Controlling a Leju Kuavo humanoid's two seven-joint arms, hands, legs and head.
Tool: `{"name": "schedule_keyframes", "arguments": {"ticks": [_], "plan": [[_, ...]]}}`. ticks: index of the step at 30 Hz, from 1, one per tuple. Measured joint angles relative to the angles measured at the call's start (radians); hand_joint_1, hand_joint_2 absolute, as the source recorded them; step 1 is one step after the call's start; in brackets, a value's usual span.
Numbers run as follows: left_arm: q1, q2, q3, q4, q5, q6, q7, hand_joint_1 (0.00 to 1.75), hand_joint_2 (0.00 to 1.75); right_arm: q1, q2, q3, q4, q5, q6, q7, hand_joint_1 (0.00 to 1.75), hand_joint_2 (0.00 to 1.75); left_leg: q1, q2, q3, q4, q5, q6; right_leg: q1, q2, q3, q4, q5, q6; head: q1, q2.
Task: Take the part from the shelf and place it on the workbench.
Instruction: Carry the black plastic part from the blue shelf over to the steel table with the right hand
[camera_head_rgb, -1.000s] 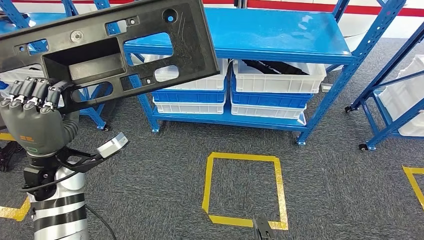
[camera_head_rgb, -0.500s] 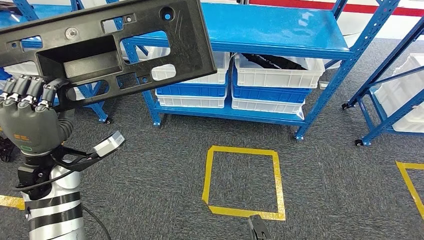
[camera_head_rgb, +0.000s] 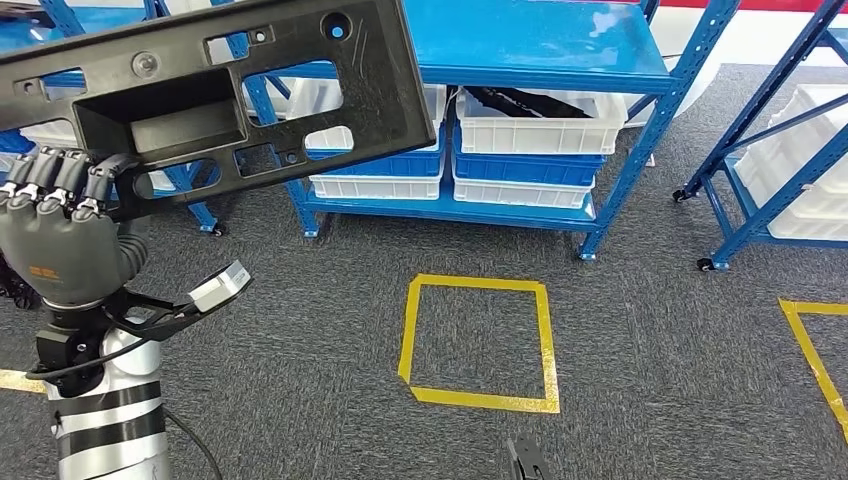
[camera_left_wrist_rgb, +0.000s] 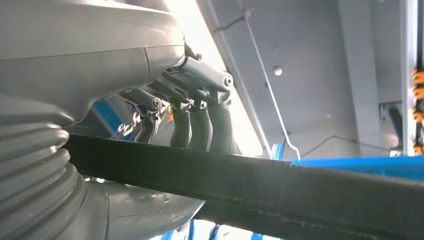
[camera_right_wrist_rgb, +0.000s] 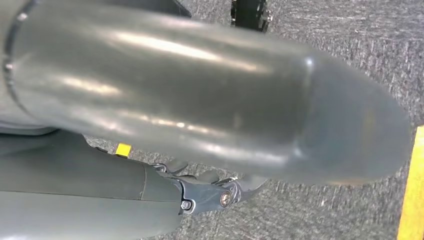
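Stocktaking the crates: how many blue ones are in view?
2. Both sit side by side low in the blue rack, each between white crates: left blue crate, right blue crate. The black part in the left robot hand may hide more.

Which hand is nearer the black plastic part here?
Left. The left hand grips the black plastic part along its lower edge, holding it up in front of the blue shelf. The right hand hangs low over the carpet, apart from the part.

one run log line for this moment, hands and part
left hand: grips black plastic part, raised | right hand: hangs over carpet, state unclear | shelf: ahead | placement: not yet done
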Motion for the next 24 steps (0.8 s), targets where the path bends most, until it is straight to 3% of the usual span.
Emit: {"name": "schedule_keyframes", "arguments": {"ticks": [1,2,3,4,5,6,8,10,12,14,15,16,18,19,20,21,22,23,24], "plan": [[-0.001,0.002,-0.001,0.000,-0.001,0.000,0.000,1.75,1.75,0.000,-0.001,-0.004,0.000,-0.001,-0.001,0.000,0.00,0.00,0.003,0.000,-0.019,0.001,0.023,-0.013,-0.001,0.003,0.054,-0.076,0.017,0.004,0.000,0.000],[-0.004,0.004,-0.001,0.000,-0.002,0.000,0.000,1.75,1.75,0.000,-0.002,-0.007,0.000,-0.003,-0.001,0.000,0.00,0.00,0.006,0.000,-0.041,0.024,0.011,-0.028,-0.002,0.005,0.094,-0.148,0.034,-0.009,-0.002,0.000],[-0.006,0.006,-0.002,0.000,-0.002,0.000,-0.001,1.75,1.75,0.001,-0.001,-0.011,-0.001,-0.005,-0.001,0.001,0.00,0.00,0.007,-0.001,-0.062,0.104,-0.041,-0.038,0.003,0.006,0.090,-0.176,0.043,-0.033,-0.004,0.000],[-0.009,0.007,-0.003,0.001,-0.002,0.000,-0.001,1.75,1.75,0.002,0.000,-0.014,-0.001,-0.006,-0.001,0.001,0.00,0.00,0.009,-0.002,-0.076,0.188,-0.093,-0.044,0.007,0.005,0.062,-0.168,0.067,-0.052,-0.007,0.000],[-0.010,0.008,-0.003,0.002,-0.001,0.000,-0.001,1.75,1.75,0.003,0.000,-0.017,-0.001,-0.007,0.000,0.001,0.00,0.00,0.010,-0.003,-0.082,0.269,-0.146,-0.045,0.009,0.003,0.037,-0.165,0.089,-0.065,-0.009,0.000],[-0.011,0.008,-0.003,0.002,-0.002,0.000,-0.001,1.75,1.75,0.003,0.000,-0.019,-0.001,-0.008,0.000,0.001,0.00,0.00,0.010,-0.003,-0.068,0.314,-0.158,-0.043,0.014,0.002,0.015,-0.162,0.104,-0.067,-0.009,0.000],[-0.014,0.008,-0.006,0.003,-0.003,0.000,-0.001,1.75,1.75,0.003,0.000,-0.020,-0.001,-0.009,0.000,0.000,0.00,0.00,0.010,-0.006,0.021,0.221,-0.127,-0.034,0.015,0.003,-0.009,-0.157,0.119,-0.061,-0.009,0.000],[-0.021,0.007,-0.013,0.002,-0.003,0.000,-0.001,1.75,1.75,0.002,0.000,-0.021,-0.001,-0.009,0.000,-0.001,0.00,0.00,0.005,-0.011,0.111,0.093,-0.137,-0.028,0.017,0.004,-0.022,-0.154,0.135,-0.050,-0.008,0.000],[-0.027,0.007,-0.018,0.002,-0.004,0.000,-0.001,1.75,1.75,0.000,0.000,-0.024,-0.001,-0.009,0.000,-0.002,0.00,0.00,-0.006,-0.013,0.138,0.039,-0.147,-0.021,0.016,0.003,-0.029,-0.159,0.152,-0.034,-0.008,0.000],[-0.031,0.005,-0.021,0.002,-0.005,0.000,0.000,1.75,1.75,0.002,0.000,-0.027,-0.001,-0.009,-0.002,-0.002,0.00,0.00,-0.010,-0.010,0.125,0.030,-0.126,-0.005,0.015,0.005,-0.039,-0.159,0.158,-0.022,-0.009,0.000],[-0.033,0.004,-0.023,0.003,-0.006,0.000,0.000,1.75,1.75,0.003,0.000,-0.028,-0.001,-0.010,-0.003,-0.003,0.00,0.00,-0.009,-0.008,0.114,0.026,-0.112,0.006,0.015,0.005,-0.052,-0.142,0.139,-0.022,-0.007,0.000],[-0.034,0.003,-0.026,0.003,-0.008,0.000,0.001,1.75,1.75,0.004,-0.001,-0.030,-0.001,-0.010,-0.004,-0.003,0.00,0.00,-0.007,-0.006,0.099,0.022,-0.097,0.014,0.016,0.006,-0.069,-0.106,0.103,-0.027,-0.005,0.000],[-0.036,0.002,-0.030,0.003,-0.013,0.000,0.002,1.75,1.75,0.002,-0.002,-0.033,-0.001,-0.010,-0.006,-0.003,0.00,0.00,-0.007,-0.004,0.065,0.021,-0.069,0.024,0.015,0.005,-0.108,0.016,0.012,-0.039,-0.001,0.000],[-0.036,0.002,-0.032,0.003,-0.016,0.000,0.003,1.75,1.75,0.001,-0.003,-0.035,-0.001,-0.010,-0.006,-0.004,0.00,0.00,-0.008,-0.004,0.047,0.022,-0.055,0.024,0.014,0.005,-0.119,0.079,-0.016,-0.037,-0.001,0.000],[-0.036,0.002,-0.033,0.003,-0.019,0.000,0.004,1.75,1.75,0.000,-0.004,-0.036,-0.001,-0.010,-0.007,-0.004,0.00,0.00,-0.008,-0.003,0.029,0.022,-0.042,0.024,0.014,0.005,-0.119,0.122,-0.021,-0.030,0.000,0.000],[-0.036,0.002,-0.034,0.003,-0.020,0.000,0.005,1.75,1.75,0.000,-0.005,-0.037,-0.001,-0.010,-0.007,-0.004,0.00,0.00,-0.008,-0.002,0.010,0.022,-0.027,0.022,0.014,0.005,-0.105,0.135,-0.006,-0.019,0.001,0.000],[-0.036,0.002,-0.036,0.003,-0.021,0.000,0.007,1.75,1.75,-0.001,-0.006,-0.038,-0.001,-0.010,-0.007,-0.004,0.00,0.00,-0.008,-0.002,-0.008,0.022,-0.012,0.020,0.014,0.005,-0.074,0.115,0.018,-0.009,0.002,0.000],[-0.036,0.002,-0.038,0.003,-0.023,0.000,0.009,1.75,1.75,-0.004,-0.008,-0.040,-0.001,-0.010,-0.008,-0.005,0.00,0.00,-0.008,-0.002,-0.025,0.023,0.003,0.017,0.014,0.004,-0.026,0.064,0.037,-0.004,0.002,0.000],[-0.036,0.002,-0.039,0.003,-0.024,0.000,0.011,1.75,1.75,-0.007,-0.009,-0.042,-0.002,-0.009,-0.008,-0.005,0.00,0.00,-0.010,-0.002,-0.040,0.024,0.016,0.013,0.016,0.004,0.037,-0.014,0.036,-0.007,0.002,0.000]]}}
